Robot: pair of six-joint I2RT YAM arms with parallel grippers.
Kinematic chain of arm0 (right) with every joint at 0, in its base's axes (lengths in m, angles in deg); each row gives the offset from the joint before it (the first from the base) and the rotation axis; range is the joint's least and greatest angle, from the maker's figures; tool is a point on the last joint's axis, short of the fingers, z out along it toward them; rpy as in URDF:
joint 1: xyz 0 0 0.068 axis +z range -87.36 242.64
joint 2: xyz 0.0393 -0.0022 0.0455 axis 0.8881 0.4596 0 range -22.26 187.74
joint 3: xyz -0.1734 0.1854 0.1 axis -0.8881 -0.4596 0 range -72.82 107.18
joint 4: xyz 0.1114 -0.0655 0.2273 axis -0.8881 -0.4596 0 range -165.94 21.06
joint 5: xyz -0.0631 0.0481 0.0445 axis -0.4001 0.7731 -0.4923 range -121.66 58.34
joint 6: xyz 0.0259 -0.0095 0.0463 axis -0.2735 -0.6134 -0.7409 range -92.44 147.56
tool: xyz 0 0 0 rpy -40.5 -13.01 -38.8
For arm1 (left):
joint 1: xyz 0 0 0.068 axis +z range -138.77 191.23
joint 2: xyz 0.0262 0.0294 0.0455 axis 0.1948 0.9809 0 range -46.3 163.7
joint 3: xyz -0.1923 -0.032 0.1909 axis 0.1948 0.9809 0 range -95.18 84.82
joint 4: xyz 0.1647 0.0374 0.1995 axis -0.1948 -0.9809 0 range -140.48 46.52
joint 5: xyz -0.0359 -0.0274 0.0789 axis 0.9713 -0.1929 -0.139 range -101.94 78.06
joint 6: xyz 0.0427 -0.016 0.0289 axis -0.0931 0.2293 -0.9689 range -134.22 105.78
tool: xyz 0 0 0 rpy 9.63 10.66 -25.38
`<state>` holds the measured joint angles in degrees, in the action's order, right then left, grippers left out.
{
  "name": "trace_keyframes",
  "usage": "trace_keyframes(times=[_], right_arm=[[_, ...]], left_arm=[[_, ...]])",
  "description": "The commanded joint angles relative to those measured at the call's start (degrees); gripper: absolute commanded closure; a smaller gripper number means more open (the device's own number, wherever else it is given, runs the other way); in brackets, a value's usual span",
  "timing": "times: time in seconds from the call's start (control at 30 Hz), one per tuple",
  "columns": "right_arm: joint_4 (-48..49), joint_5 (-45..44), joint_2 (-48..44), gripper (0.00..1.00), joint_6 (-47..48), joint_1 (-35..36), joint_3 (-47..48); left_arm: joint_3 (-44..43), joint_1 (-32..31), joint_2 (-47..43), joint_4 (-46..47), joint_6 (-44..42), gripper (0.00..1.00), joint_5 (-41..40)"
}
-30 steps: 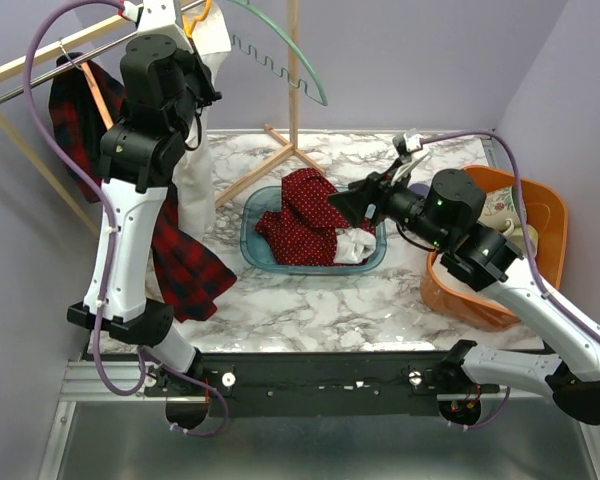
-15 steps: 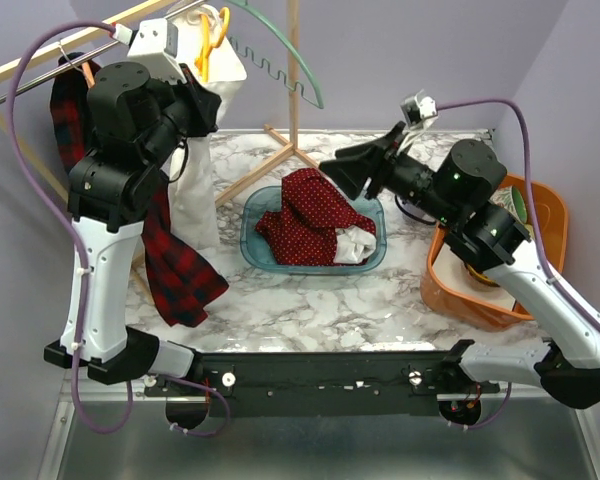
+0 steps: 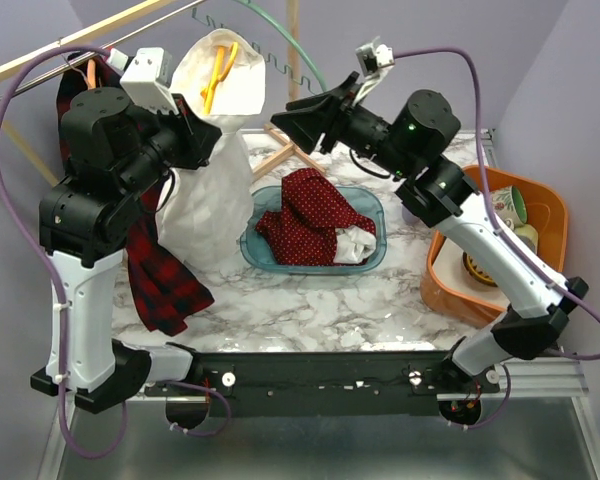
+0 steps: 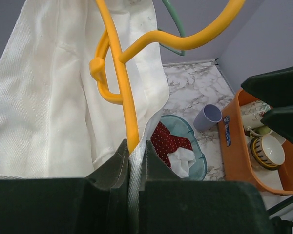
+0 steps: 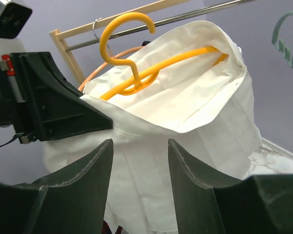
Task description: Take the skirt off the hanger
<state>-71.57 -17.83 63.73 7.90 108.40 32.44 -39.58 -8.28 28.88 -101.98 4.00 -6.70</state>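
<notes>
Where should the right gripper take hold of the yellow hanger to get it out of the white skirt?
Probably the hook and neck of the yellow hanger, which stand bare above the white skirt and its waistband; the hanger's arms sit within the cloth. Come from the open right gripper and its side, opposite the left gripper pinching the waistband.
</notes>
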Motion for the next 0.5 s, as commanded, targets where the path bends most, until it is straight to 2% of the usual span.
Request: trace_keyframes(times=[0.0,0.17,0.47], right_arm=[[1.31,2.79,3.73,0.44,0.84,2.14,5.92],[3.67,1.03,6.63,0.36,1.82,4.69,8.3],[7.9,-5.56,9.54,0.4,4.28,7.94,8.48]], left_arm=[[0.65,-0.09,-2.75,1.29,-1.7,1.0,4.86],[4.51,-0.09,-5.03,2.68,-0.29,1.0,12.94],[10.49,-0.09,-8.03,8.3,4.63,1.0,21.65]])
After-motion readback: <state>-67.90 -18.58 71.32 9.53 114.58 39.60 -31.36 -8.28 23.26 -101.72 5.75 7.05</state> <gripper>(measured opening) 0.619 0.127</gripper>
